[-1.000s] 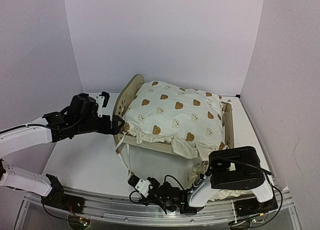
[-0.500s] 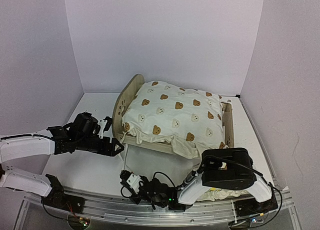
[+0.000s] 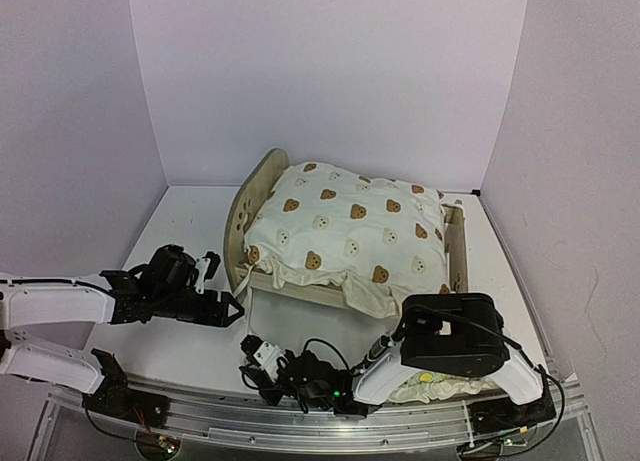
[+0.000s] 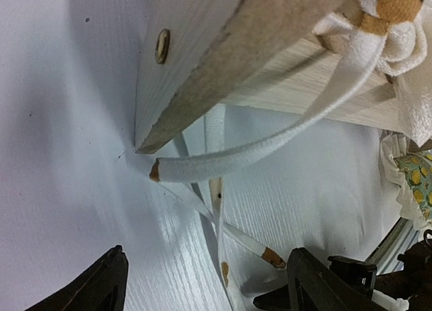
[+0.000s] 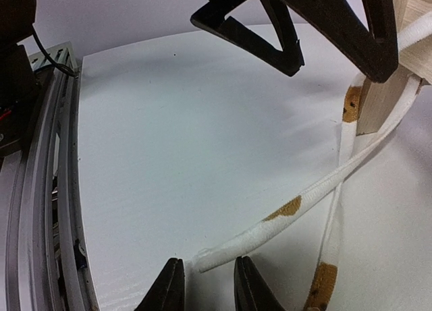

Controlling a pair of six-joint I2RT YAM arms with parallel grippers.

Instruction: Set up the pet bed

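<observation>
The bed (image 3: 243,206) is sitting on the table (image 3: 180,216) under its cushion (image 3: 345,226). The right claw (image 5: 206,284) is standing barely open and empty at the end of a tie (image 5: 270,220), maybe to grab it. The left claw (image 3: 222,284) is gaping empty nearby.

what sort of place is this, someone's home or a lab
Most likely a robot test booth, not a home: plain white walls box in a white table, and two robot arms are bolted to a metal rail at its near edge.
</observation>
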